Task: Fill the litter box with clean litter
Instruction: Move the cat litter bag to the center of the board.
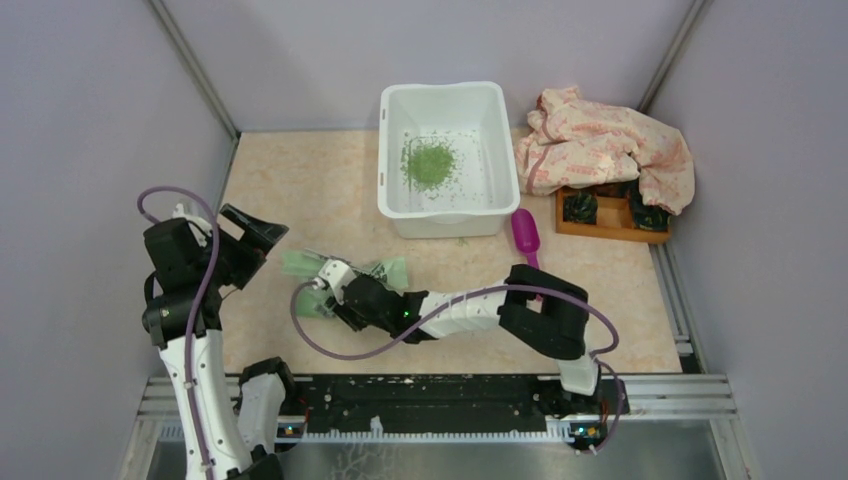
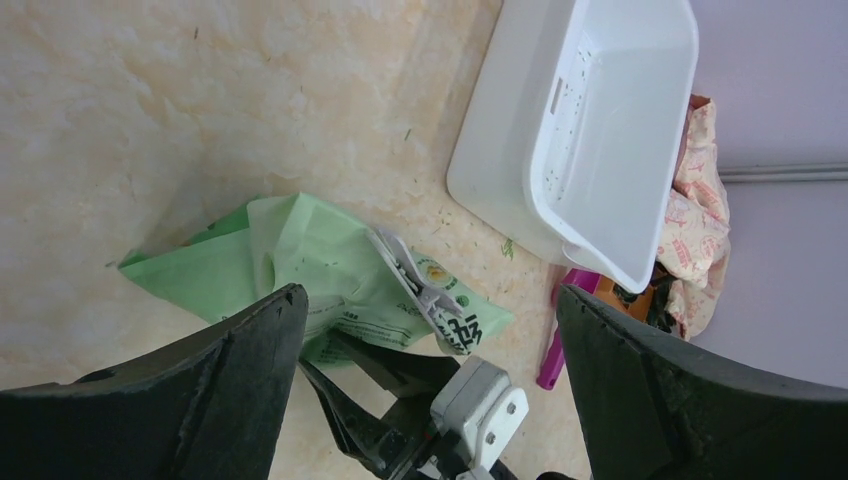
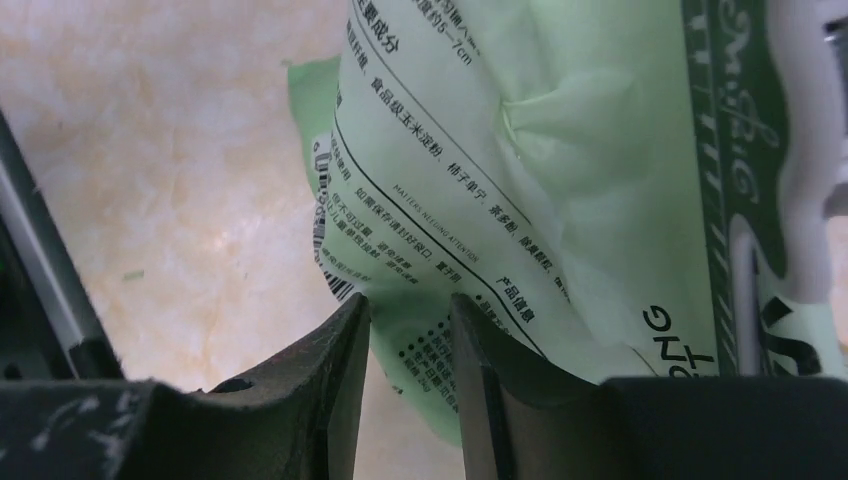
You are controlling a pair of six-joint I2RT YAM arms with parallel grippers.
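Observation:
The white litter box [image 1: 450, 205] stands at the back centre and holds a small pile of green clean litter [image 1: 430, 163]. The box also shows in the left wrist view [image 2: 500, 150]. A green-and-white printed bag [image 1: 390, 270] lies flat on the table in front of the box, with a white clip [image 2: 412, 275] on it. My right gripper [image 1: 318, 298] is low at the middle of the bag's front side. Its jaws [image 3: 410, 310] stand a narrow gap apart with a corner of the bag [image 3: 520, 150] between them, not pinched. My left gripper [image 1: 262, 238] is wide open and empty, left of the bag [image 2: 310, 250].
A magenta scoop [image 1: 526, 235] lies right of the box's front corner. A wooden tray [image 1: 600, 228] with dark pots sits at the back right, partly under a crumpled pink cloth [image 1: 605, 145]. A few litter bits lie on the table in front of the box. Walls close in on both sides.

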